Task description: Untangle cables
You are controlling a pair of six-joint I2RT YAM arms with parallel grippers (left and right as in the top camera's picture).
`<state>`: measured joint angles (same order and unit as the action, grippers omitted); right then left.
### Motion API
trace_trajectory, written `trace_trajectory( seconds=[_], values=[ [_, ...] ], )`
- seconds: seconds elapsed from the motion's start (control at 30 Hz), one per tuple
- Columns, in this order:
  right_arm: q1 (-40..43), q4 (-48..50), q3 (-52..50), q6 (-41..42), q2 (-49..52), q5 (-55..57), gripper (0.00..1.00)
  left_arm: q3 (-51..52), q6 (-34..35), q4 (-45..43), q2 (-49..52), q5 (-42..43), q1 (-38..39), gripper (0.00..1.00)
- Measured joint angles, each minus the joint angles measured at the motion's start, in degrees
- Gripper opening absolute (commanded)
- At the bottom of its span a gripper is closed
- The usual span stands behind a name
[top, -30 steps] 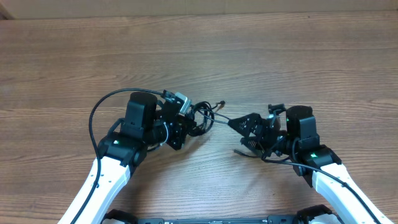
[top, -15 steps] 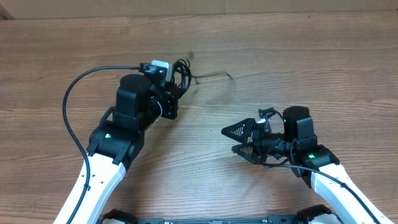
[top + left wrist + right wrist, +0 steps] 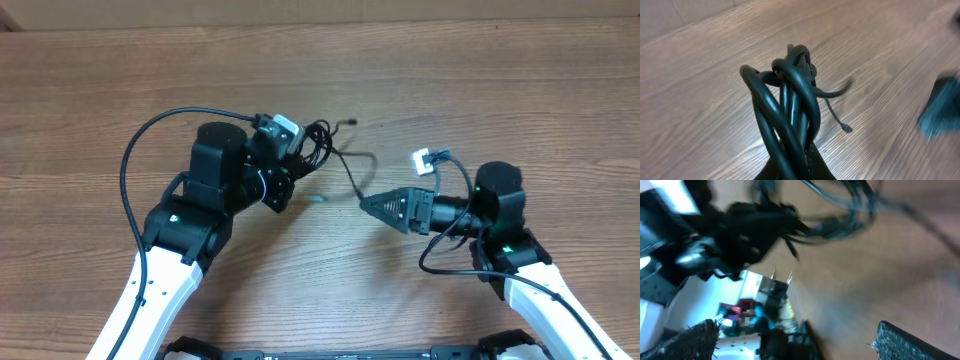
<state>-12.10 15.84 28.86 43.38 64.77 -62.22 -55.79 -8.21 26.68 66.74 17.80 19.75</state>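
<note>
At left, clamps left gripper point(image 3: 297, 163) on knotted bundle of thin black cables point(image 3: 318, 142), swung back nearer. Turns right gripper point(image 3: 368, 203) sideways, jaws apart, ready to tug a strand point(image 3: 351, 172).

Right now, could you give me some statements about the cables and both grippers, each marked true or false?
1. The left gripper holds the cables in a looped bundle. True.
2. The cables are spread out as separate straight strands. False: they are bunched in loops in the left gripper.
3. The right gripper is open. True: its wrist view shows the fingers far apart.
4. The right gripper clamps the bundle. False: nothing sits between its fingers.
5. A thin strand with a plug hangs from the bundle. True.
</note>
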Motion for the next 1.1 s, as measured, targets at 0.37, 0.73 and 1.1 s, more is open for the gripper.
trace_trajectory(
  seconds=[0.37, 0.73, 1.1],
  values=[
    [2.0, 12.7, 0.0, -7.8, -0.8, -1.6, 0.45, 0.0, -7.4, 1.6, -1.5, -2.1, 0.1, 0.04],
    [2.0, 12.0, 0.0, -7.3, 1.4, 13.5, 0.04, -1.4, -8.8, 13.2, -4.9, 6.1, 1.6, 0.04],
    [1.6, 8.0, 0.0, -7.5, 8.9, 11.0, 0.04, -2.0, -10.1, 15.5, -5.9, 19.6, 1.6, 0.04]
  ],
)
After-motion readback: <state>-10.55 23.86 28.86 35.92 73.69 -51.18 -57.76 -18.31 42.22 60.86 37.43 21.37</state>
